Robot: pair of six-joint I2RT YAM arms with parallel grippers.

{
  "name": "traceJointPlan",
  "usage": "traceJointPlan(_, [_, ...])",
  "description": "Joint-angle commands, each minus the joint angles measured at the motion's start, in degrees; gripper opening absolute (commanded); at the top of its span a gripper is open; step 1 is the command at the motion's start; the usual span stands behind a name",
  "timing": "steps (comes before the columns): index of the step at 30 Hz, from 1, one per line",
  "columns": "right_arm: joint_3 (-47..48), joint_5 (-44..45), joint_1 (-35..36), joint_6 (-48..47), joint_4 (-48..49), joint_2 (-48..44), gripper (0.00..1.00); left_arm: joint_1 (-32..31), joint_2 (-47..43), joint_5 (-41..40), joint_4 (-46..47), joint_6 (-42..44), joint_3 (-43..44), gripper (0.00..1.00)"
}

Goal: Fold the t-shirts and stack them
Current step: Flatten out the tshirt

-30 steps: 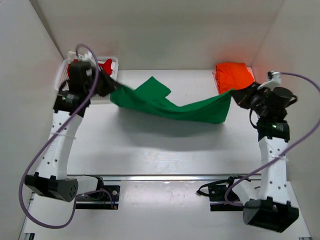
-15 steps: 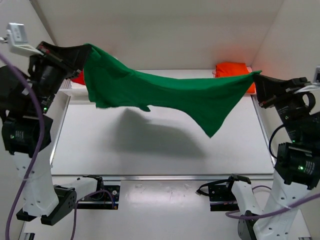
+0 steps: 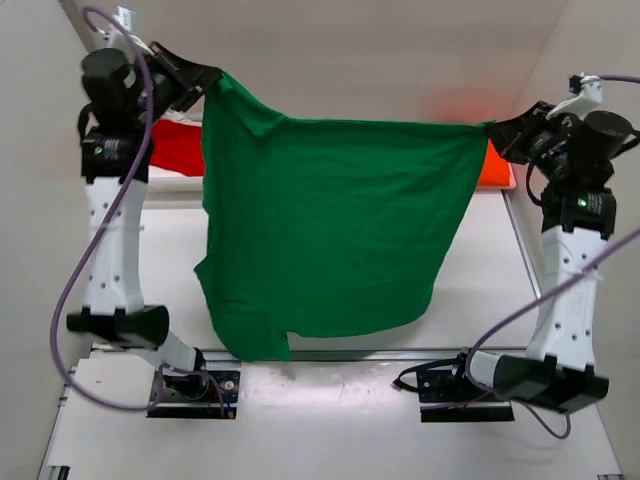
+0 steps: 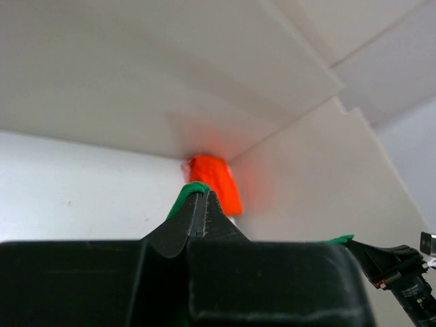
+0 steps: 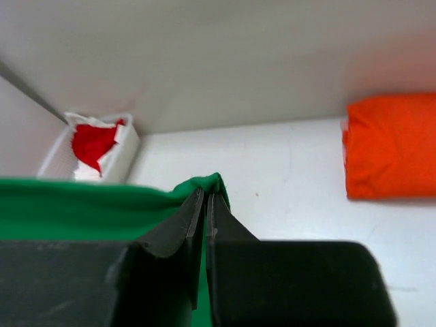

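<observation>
Green t-shirt is hanging spread wide above the table, my left gripper and right gripper each pinching a top corner, both clamped tight on cloth, while the orange t-shirt is lying folded far right and the red t-shirt is sitting in the basket.

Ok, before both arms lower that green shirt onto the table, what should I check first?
1. Is the left hand shut on a top corner of the green shirt? Ok.
2. Is the right hand shut on the other top corner? Ok.
3. Is the shirt spread wide between the hands? Ok, though one lower corner hangs longer.
4. Is the table beneath it free of things? Ok.
5. Is the orange shirt folded at the far right? Ok.
6. Is the red shirt inside the basket? Ok.
</observation>
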Motion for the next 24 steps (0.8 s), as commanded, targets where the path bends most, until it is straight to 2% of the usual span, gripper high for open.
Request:
traceJointPlan(1, [0.49,0.81,-0.09,-2.64,4.68,2.76,0.01,1.86,3.09,1.94,2.97,-0.03,-0.16,0.0])
traceJointPlan(3, [1.71,1.25,-0.79,-3.52,6.88,5.23,0.0,2.65,5.55,2.73,4.21,-0.29,1.24,0.0])
traceJointPlan(5, [5.57,2.39,-0.62,-4.66,6.01,10.4,0.0,2.48,8.72,3.43,3.95,-0.11,7.1,0.0])
traceJointPlan(8, [14.71,3.96,1.31,-6.59,3.82,16.64,0.0,5.55,15.92,5.54,2.89,-1.34,16.77,0.0])
traceJointPlan(11, [24.81,4.5,1.67,-7.39,1.52,22.27,0.0,6.87,16.55,8.0,7.35,-3.36,16.72,0.0])
traceJointPlan(14, [28.96,3.19,0.7,-6.34,0.99,25.19,0.0,7.14,15.5,8.62,8.43,-3.37,15.84,0.0])
traceJointPlan(17, [27.66,3.01,0.26,-7.3,0.73,25.37,0.0,6.53,14.01,10.02,7.82,-2.93,14.35,0.0])
traceJointPlan(20, [21.09,2.65,-0.7,-7.83,2.13,23.7,0.0,4.16,11.28,8.46,4.66,0.93,9.61,0.0])
traceJointPlan(23, [9.33,3.88,-0.62,-9.06,5.11,18.87,0.0,1.27,4.98,6.61,5.34,4.28,-2.68,0.0])
traceJointPlan(24, [3.62,3.19,-1.05,-8.8,6.43,16.43,0.0,0.99,1.38,6.43,6.83,4.98,-9.32,0.0])
